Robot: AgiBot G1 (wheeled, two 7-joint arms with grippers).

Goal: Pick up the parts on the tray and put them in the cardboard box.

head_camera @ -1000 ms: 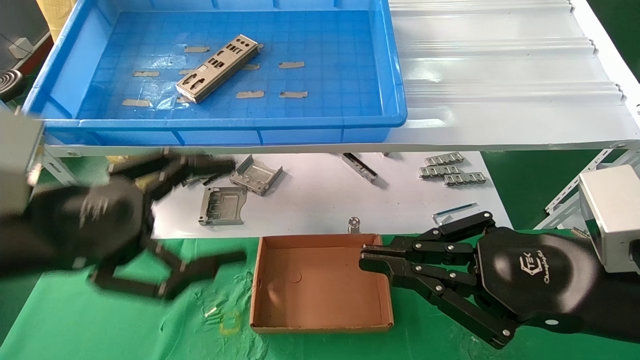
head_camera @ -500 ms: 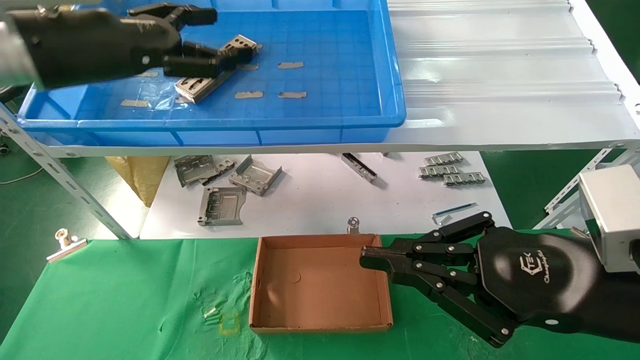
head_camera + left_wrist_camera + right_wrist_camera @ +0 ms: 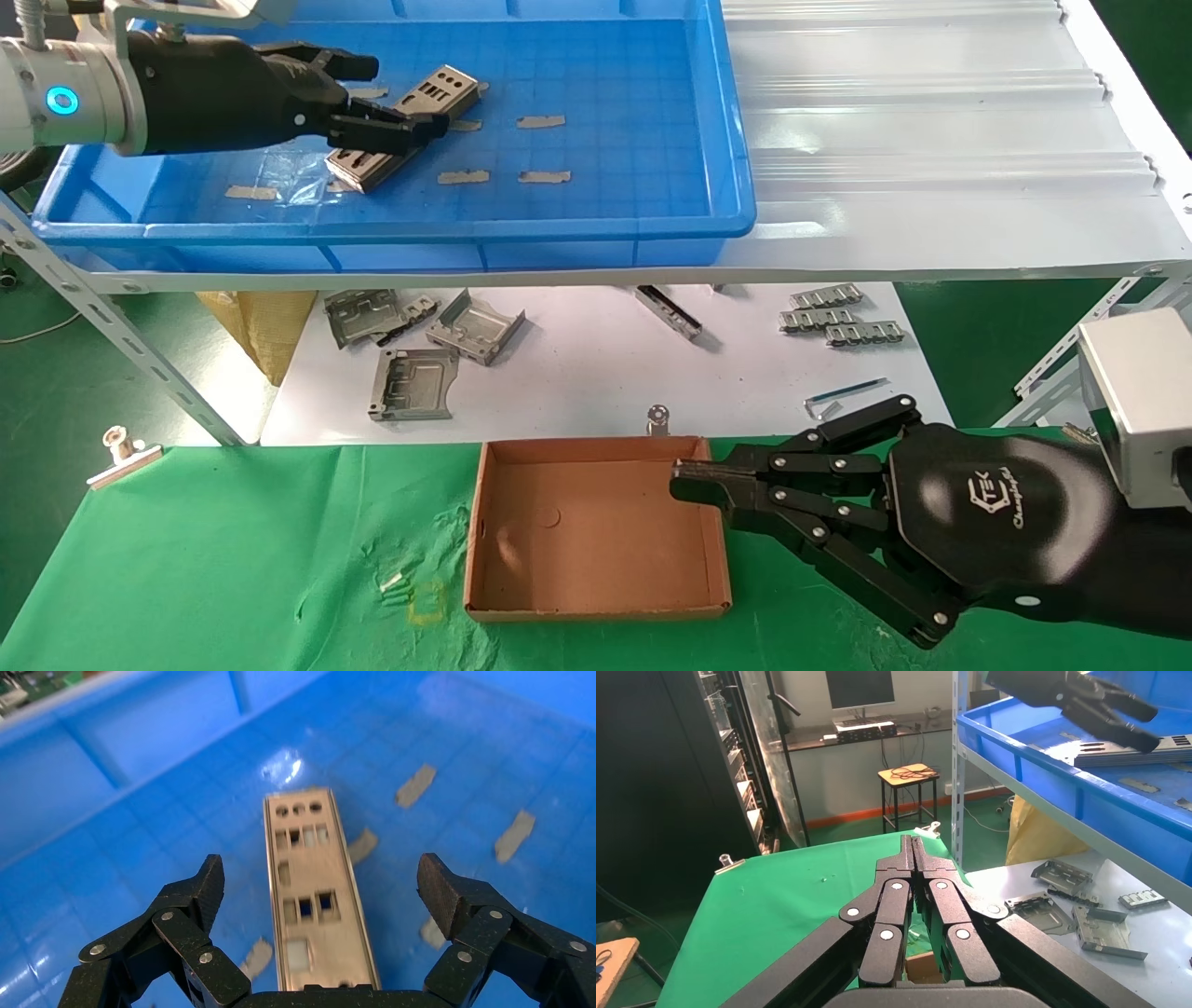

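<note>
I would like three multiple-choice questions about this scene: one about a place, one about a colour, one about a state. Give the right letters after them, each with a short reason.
1. Where does the metal plate lie?
A. in the tray
B. in the cardboard box
C. on the green cloth

2. What colour is the tray?
A. white
B. blue
C. brown

3. How is the left claw now?
A. shut on the plate
B. open, one finger on each side of the plate
C. resting inside the box

Answers:
1 A: the plate rests on the tray's grid floor, while the cardboard box holds nothing.
2 B: its walls and floor are bright blue.
3 B: the left wrist view shows its fingers spread wide, with the plate between them, not gripped. The right claw stays shut at the box's edge.
</note>
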